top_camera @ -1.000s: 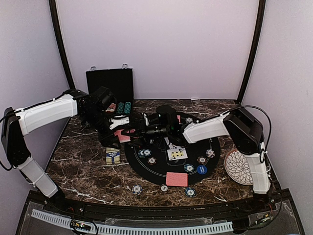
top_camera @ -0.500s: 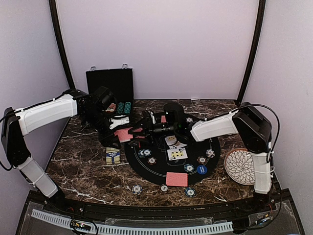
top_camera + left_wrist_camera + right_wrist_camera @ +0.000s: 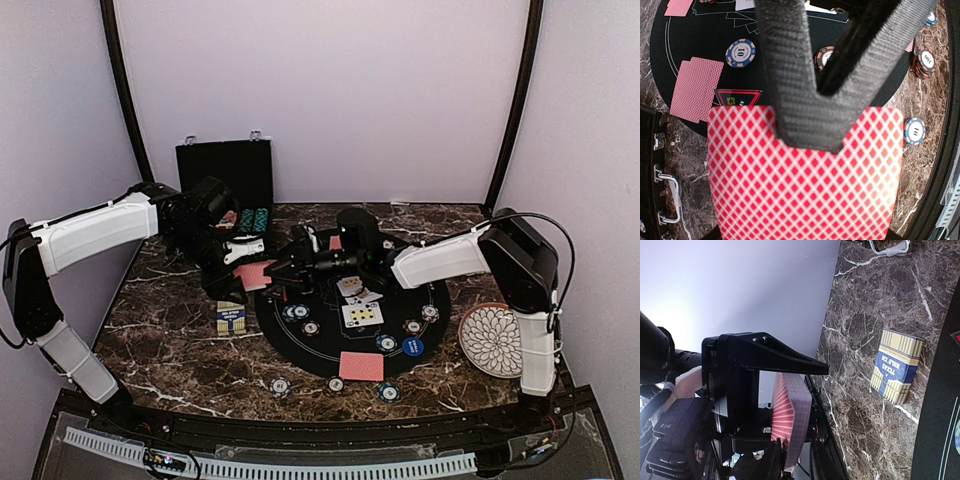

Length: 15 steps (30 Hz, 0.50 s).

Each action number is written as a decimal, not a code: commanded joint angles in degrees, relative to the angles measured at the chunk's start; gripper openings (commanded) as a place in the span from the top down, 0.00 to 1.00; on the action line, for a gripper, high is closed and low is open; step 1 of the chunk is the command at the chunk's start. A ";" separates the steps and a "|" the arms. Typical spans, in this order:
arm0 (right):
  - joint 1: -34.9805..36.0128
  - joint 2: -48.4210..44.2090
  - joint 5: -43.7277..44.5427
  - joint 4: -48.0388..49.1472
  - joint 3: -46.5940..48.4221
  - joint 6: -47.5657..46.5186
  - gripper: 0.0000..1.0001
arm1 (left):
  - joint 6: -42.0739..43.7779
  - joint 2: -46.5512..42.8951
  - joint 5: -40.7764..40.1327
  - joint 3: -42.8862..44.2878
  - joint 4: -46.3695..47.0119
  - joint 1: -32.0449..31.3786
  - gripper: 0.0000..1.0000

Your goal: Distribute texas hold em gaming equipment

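Closest to me, a few loose poker chips (image 3: 280, 386) sit on the marble worktop (image 3: 170, 350), just off the round black mat (image 3: 330, 350). A face-down pair of red-backed cards (image 3: 361, 366) lies at the mat's near rim, long side running left to right. Further in there's a blue marker disc (image 3: 413, 347), more chips and some face-up cards (image 3: 361, 314). In the left wrist view I can read "10" and "100" on a few chips. The patterned plate (image 3: 488, 340) sits right of the mat, hard up near the worktop's right edge.

Left of the mat the card box (image 3: 231, 318) lies flat. It's blue and gold and reads "TEXAS HOLD" plus something I can't quite make out. Bare marble runs from there out to the left edge.

Just past the box, the deck (image 3: 255, 276) is held in the air over the mat's left rim, red diamond back showing. The left hand (image 3: 238, 268) is clamped on it. The right hand (image 3: 282, 270) stretches across the mat with a finger on either side of the deck's edge, and I can't tell if it's actually pinching. A red-edged triangle token (image 3: 737, 97) lies on the mat below, print too blurry to read.

At the back left, the black case (image 3: 225, 172) stands with its lid up.
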 commanded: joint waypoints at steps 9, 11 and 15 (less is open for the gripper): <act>-0.14 -3.04 -2.25 3.92 -1.92 2.33 1.00 | 0.44 -1.68 -0.85 -0.23 0.46 0.29 1.00; -0.61 -3.45 -2.41 4.98 -2.63 3.05 1.00 | 0.53 -1.75 -0.98 -0.29 0.44 0.32 1.00; -1.52 -4.32 -2.87 8.71 -4.72 5.47 1.00 | 0.58 -1.68 -1.11 -0.40 0.51 0.32 1.00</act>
